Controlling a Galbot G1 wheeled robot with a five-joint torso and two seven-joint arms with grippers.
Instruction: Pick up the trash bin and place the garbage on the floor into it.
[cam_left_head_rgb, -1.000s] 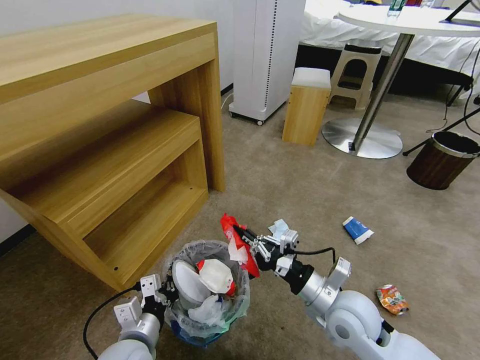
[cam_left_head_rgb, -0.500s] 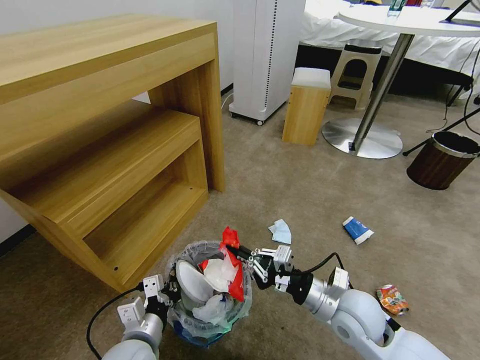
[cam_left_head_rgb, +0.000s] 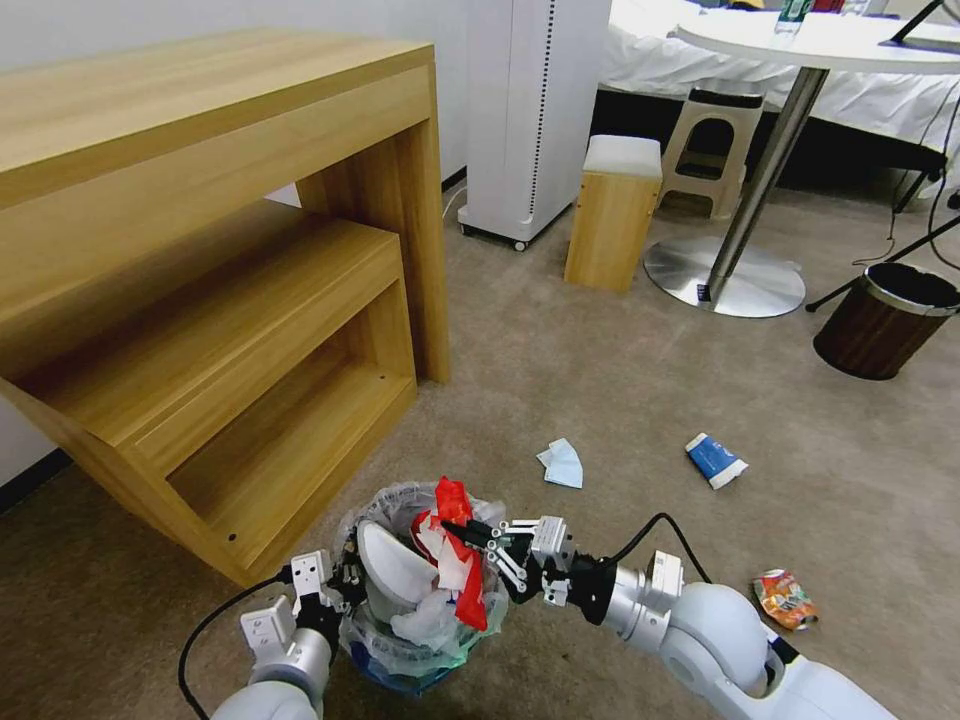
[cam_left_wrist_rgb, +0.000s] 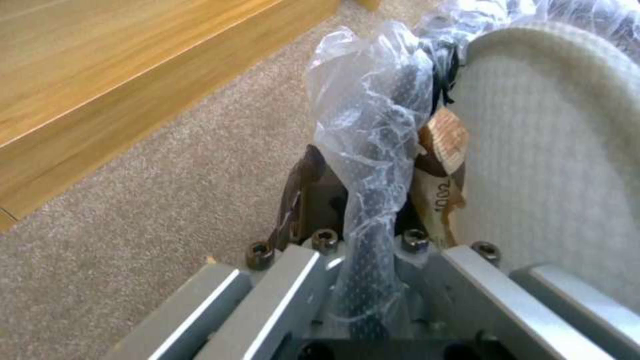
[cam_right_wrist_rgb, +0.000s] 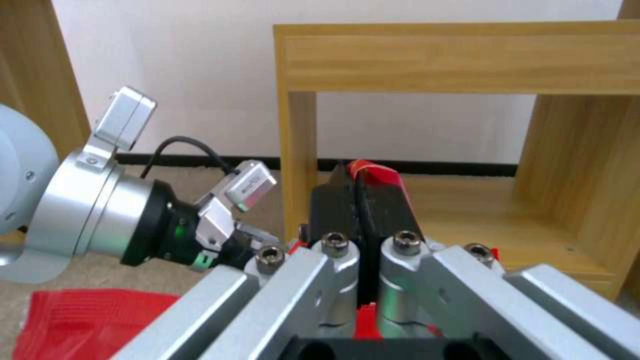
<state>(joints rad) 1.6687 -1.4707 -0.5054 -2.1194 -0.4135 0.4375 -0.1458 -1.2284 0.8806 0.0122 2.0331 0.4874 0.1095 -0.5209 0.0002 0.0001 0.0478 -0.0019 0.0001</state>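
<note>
Head view: the right end effector, clamped on a red wrapper, has carried it from beside the trash bin to over its mouth (release looks due). A mask, paper cup and crushed can remain on the floor.

Left wrist view: the left end effector pinches the bin's bagged rim.

Right wrist view: jaws closed on red film, wooden shelf behind.

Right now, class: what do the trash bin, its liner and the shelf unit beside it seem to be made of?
Trash bin: probably black metal mesh, dotted weave showing through the liner. Liner: thin clear plastic film, crinkled and glossy. Shelf unit: light wood-grain panels, matte; solid or laminate, cannot tell.
</note>
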